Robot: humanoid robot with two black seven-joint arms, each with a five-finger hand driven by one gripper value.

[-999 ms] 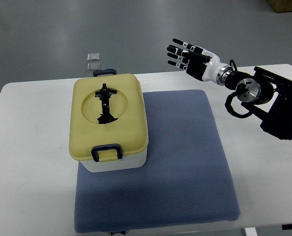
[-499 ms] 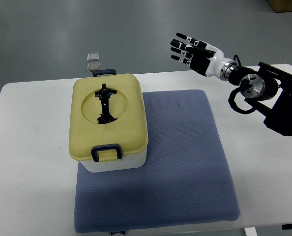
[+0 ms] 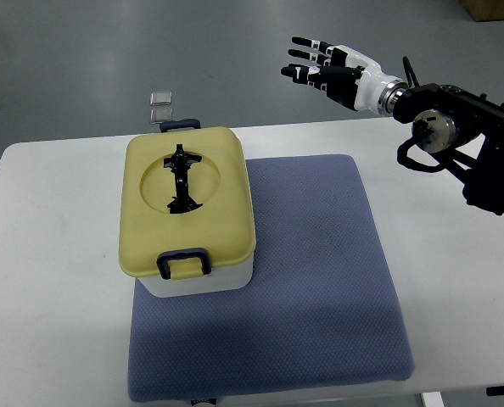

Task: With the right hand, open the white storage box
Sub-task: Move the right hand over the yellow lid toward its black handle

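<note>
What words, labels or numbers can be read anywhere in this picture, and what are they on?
None can be read.
The storage box, its yellow lid and the blue mat show no print.
The right hand has small white marks on its fingers, too small to read.

a white surface [image 3: 57,280] fills most of the view, with a blue-grey textured mat [image 3: 320,280] lying on its middle and reaching the near edge. beyond the far edge is grey floor [image 3: 108,51], where two small square silvery plates [image 3: 161,105] lie just beside each other. a brown box corner [image 3: 494,8] shows at the far right.
</note>
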